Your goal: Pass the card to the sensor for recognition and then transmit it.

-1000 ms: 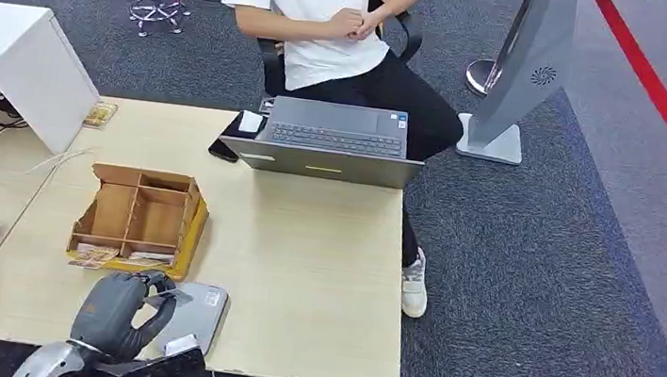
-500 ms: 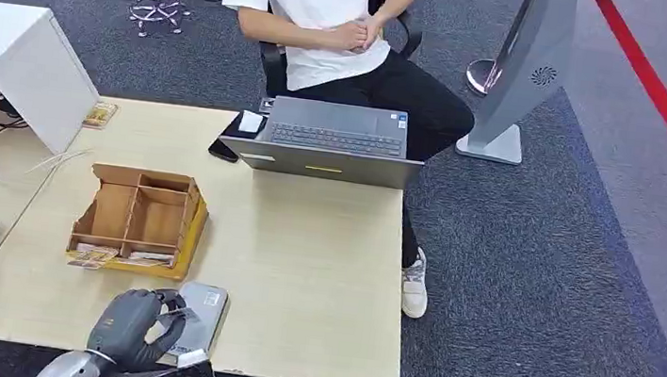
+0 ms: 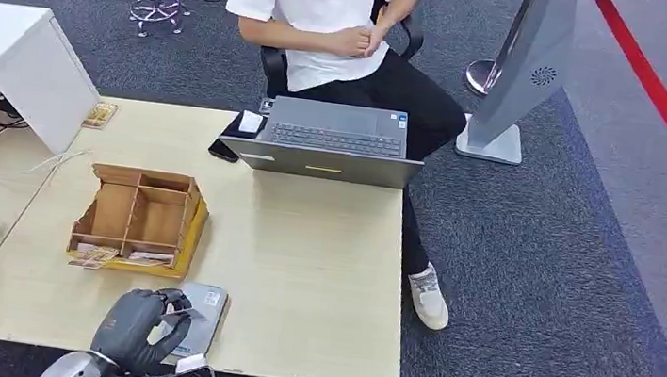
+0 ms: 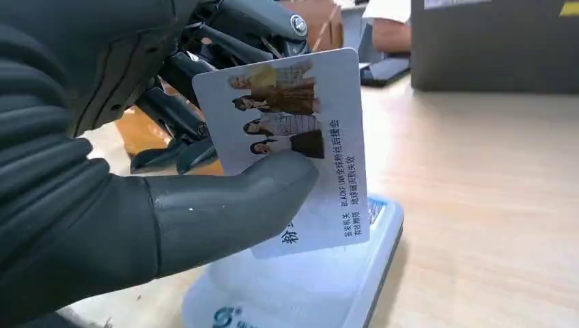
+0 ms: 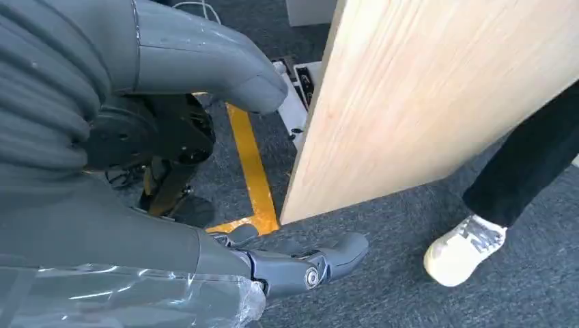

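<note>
Left hand (image 3: 143,328) pinches card (image 4: 293,143) between thumb and fingers, face held just above reader (image 3: 200,314) near table (image 3: 320,272) front edge, presumably for scanning; right hand (image 5: 300,270) hangs empty, fingers loosely extended.

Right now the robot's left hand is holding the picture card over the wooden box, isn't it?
Not quite. The left hand does hold the card, but over the white sensor at the table's near edge, not the wooden box. The left wrist view shows it.
</note>
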